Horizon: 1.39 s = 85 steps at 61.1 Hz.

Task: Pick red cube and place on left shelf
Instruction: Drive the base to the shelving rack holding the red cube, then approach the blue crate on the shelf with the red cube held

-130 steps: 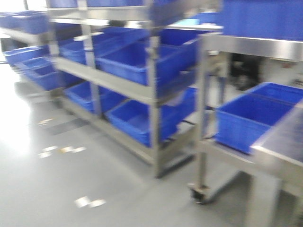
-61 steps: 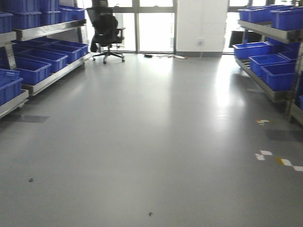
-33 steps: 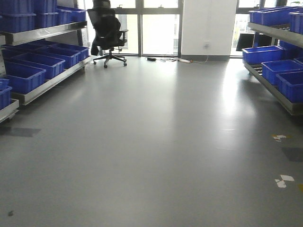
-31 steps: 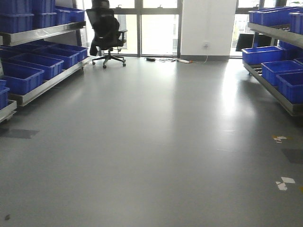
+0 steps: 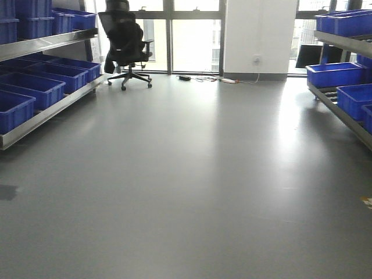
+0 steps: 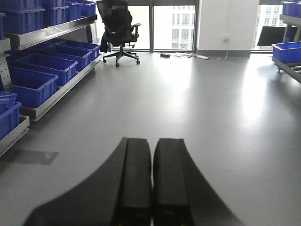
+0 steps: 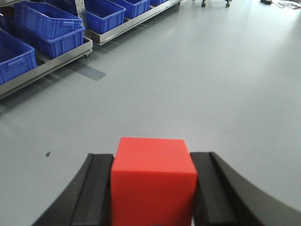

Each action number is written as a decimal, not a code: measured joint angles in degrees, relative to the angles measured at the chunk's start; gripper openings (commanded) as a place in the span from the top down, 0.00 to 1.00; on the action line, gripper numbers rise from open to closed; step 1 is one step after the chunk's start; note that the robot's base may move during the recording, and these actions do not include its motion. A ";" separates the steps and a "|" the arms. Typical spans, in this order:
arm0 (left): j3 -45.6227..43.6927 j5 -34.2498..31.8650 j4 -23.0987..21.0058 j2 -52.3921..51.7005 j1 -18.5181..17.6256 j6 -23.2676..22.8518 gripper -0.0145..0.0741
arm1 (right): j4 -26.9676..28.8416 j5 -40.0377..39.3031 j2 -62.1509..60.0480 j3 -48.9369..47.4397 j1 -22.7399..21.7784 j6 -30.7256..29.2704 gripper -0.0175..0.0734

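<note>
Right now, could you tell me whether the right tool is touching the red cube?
Touching. The right wrist view shows the cube wedged between the right tool's fingers, with no gap on either side.

Grey floor (image 5: pixel 192 174), black office chair (image 5: pixel 125 46) at far end, cables (image 5: pixel 203 78) nearby — left shelf (image 5: pixel 52 110), right shelf (image 5: pixel 343 119) along its edges.

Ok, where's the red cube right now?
In the right wrist view, bottom centre: the red cube is clamped in the right hand, between its black fingers, above grey floor; blue bins sit upper left.
</note>
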 measured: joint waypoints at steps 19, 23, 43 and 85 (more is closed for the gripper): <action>0.00 0.00 0.00 0.00 0.00 0.00 0.72 | 0.00 0.00 0.00 0.00 0.00 0.00 0.64; 0.00 0.00 0.00 0.00 0.00 0.00 0.72 | 0.00 0.00 0.00 0.00 0.00 0.00 0.64; 0.00 0.00 0.00 0.00 0.00 0.00 0.72 | 0.00 0.00 0.00 0.00 0.00 0.00 0.64; 0.00 0.00 0.00 0.00 0.00 0.00 0.72 | -0.08 0.00 0.00 0.00 0.00 0.00 0.64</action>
